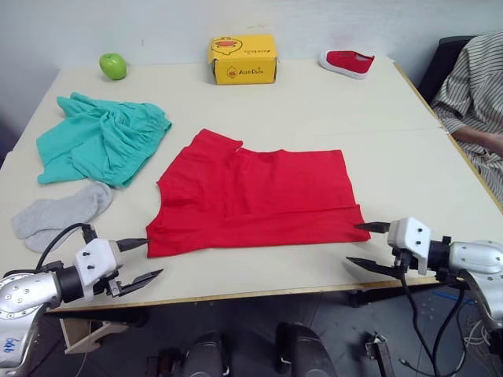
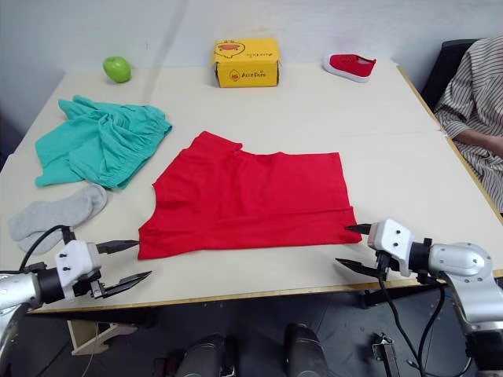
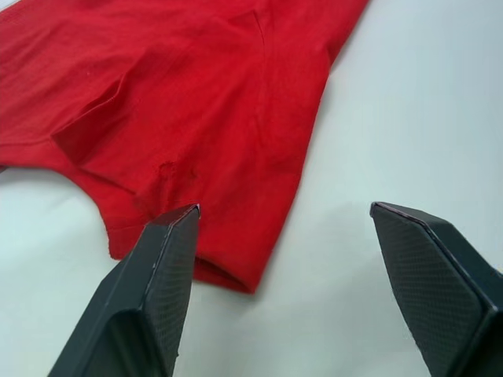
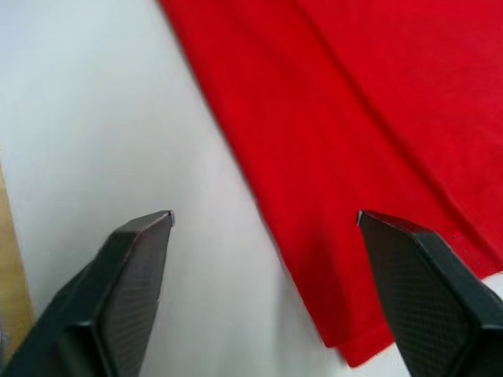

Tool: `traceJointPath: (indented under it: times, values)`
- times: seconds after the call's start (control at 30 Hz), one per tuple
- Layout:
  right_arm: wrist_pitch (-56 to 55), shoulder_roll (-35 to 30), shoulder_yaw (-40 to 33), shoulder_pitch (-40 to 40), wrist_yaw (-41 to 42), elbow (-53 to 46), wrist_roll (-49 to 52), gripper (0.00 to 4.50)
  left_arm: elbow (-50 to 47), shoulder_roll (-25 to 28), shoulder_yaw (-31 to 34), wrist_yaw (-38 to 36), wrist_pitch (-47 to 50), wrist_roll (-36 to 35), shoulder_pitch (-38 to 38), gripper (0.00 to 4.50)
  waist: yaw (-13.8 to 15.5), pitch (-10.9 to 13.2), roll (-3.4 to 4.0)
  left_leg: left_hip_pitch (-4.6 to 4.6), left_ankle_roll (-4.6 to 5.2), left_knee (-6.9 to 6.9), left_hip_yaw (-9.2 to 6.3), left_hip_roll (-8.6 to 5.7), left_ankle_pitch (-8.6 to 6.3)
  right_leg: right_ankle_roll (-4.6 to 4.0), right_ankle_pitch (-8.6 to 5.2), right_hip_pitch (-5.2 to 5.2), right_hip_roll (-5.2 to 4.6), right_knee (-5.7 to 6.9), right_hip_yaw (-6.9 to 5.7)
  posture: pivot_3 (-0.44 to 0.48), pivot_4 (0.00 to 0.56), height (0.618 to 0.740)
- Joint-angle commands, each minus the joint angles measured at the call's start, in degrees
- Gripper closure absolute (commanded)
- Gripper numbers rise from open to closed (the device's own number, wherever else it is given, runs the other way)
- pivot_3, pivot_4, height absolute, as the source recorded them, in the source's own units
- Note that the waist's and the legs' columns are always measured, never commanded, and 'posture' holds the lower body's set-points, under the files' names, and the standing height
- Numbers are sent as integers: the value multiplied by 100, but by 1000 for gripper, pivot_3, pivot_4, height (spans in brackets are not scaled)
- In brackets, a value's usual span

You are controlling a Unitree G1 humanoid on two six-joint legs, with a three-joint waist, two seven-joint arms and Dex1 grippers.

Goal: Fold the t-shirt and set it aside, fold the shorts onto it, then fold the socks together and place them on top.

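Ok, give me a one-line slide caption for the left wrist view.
Left gripper open over the pale table, fingers framing a near corner of the flat bright red cotton t-shirt.

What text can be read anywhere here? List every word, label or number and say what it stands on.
Yellow box, front face: a dark printed brand line beside a small logo, too blurred to read for certain.
Yellow box, top face: a drawn figure, no readable words.
The t-shirt, red shoe and table: no readable text.
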Motion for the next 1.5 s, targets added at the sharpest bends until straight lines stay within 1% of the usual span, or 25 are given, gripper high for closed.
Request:
traceJointPath:
  times: [0.03,0.1,0.13,0.17,0.2,0.3,0.4,0.43,0.53,0.63,0.83,1.0,1.13,1.17,1.23,1.27,1.3,1.37,1.43,1.5]
  values:
    - [-364,97,326,-435,67,594,-363,892,442,60,-387,108,-230,476,-333,1165,-5,-6,3,2,0,0,2,1,0,1,0,0,-1,2,1,0,150,740]
    - [-499,159,420,-612,142,848,-387,1294,564,116,-559,-22,-7,453,-471,1581,1,-11,9,13,0,0,2,1,0,1,0,6,-3,7,1,0,150,740]
    - [-521,202,459,-705,152,952,-394,1572,626,161,-652,-84,-15,487,-531,1871,1,-15,10,12,0,0,2,1,0,1,1,6,-5,10,0,0,150,740]
    - [-564,221,500,-769,186,1026,-397,2033,664,203,-721,-139,-23,506,-566,2275,2,-20,11,15,0,0,1,1,0,1,1,6,-5,13,1,0,150,740]
    - [-590,237,527,-811,232,1076,-386,2287,708,232,-769,-162,-95,524,-607,2545,2,-23,14,17,0,1,2,1,0,1,1,7,-6,15,1,0,150,740]
    - [-552,233,553,-832,353,1110,-315,3280,758,308,-847,-228,-75,473,-659,3464,-1,-33,23,22,1,3,3,0,4,3,2,11,-10,18,5,0,150,740]
    - [-408,144,509,-684,569,947,-124,4340,585,444,-772,-442,-99,305,-428,4484,-2,-40,25,24,-1,3,2,2,6,3,2,10,-12,21,5,0,150,740]
    - [-360,110,493,-633,636,894,-68,4488,476,478,-708,-477,-48,229,-311,4500,-4,-41,27,22,-1,2,2,4,5,3,2,8,-14,21,6,0,150,740]
    - [-305,-11,398,-414,801,683,116,4488,109,551,-442,-444,134,45,84,4500,-12,-47,37,21,-9,-2,2,10,-4,-2,-1,4,-20,20,7,0,150,740]
    - [-181,-175,206,-8,961,241,416,4488,-572,490,89,-362,435,-305,712,4500,-14,-48,38,14,-15,-4,3,18,-19,-12,-7,-2,-11,15,5,0,150,740]
    - [-48,-455,-77,798,1055,-497,689,4488,-1623,271,655,-199,720,-473,1849,4500,0,-47,37,9,17,2,20,8,-49,-9,-6,0,-1,-10,7,0,150,740]
    - [6,-461,-171,1067,936,-749,706,4488,-1974,25,777,43,780,-283,2289,4500,12,-47,29,10,45,9,27,6,-67,4,1,5,-11,-22,6,0,150,740]
    - [146,-349,-188,1090,758,-757,726,4488,-2019,-88,789,179,898,-259,2309,4500,10,-47,30,12,36,9,28,19,-68,1,0,1,-12,-20,6,0,150,740]
    - [253,-307,-203,1103,734,-799,816,4500,-2032,-96,815,169,942,-308,2307,4193,9,-47,30,12,38,9,28,22,-66,-1,-1,0,-11,-20,4,0,150,740]
    - [497,-286,-213,1128,749,-891,967,4500,-2057,-93,852,137,990,-378,2307,3944,7,-47,30,11,37,8,28,23,-65,-3,-2,-2,-11,-18,4,0,150,740]
    - [472,-308,-205,1148,815,-945,988,4086,-2085,-86,903,100,1015,-435,2334,3629,6,-47,30,10,37,8,28,22,-65,-3,-3,-4,-11,-17,4,0,150,740]
    - [411,-312,-226,1165,838,-984,995,3855,-2106,-86,965,78,1030,-472,2363,3326,6,-47,30,10,37,8,29,21,-65,-3,-3,-5,-10,-17,4,0,150,740]
    - [750,-426,-558,1388,779,-1354,1308,3203,-2207,-123,1502,-113,1356,-970,2631,2703,7,-47,30,9,37,8,30,20,-66,-4,-3,-5,-10,-17,4,0,150,740]
    - [1013,-479,-746,1498,710,-1542,1459,2545,-2236,-131,1784,-221,1571,-1269,2731,2076,4,-47,30,5,33,8,30,21,-68,-6,-4,-10,-12,-14,5,0,150,740]
    - [1096,-475,-1060,1561,407,-1619,1398,1806,-2065,-72,2334,-454,2031,-1909,2760,1403,5,-46,27,5,37,8,33,17,-69,-6,-5,-9,-9,-15,5,0,150,740]
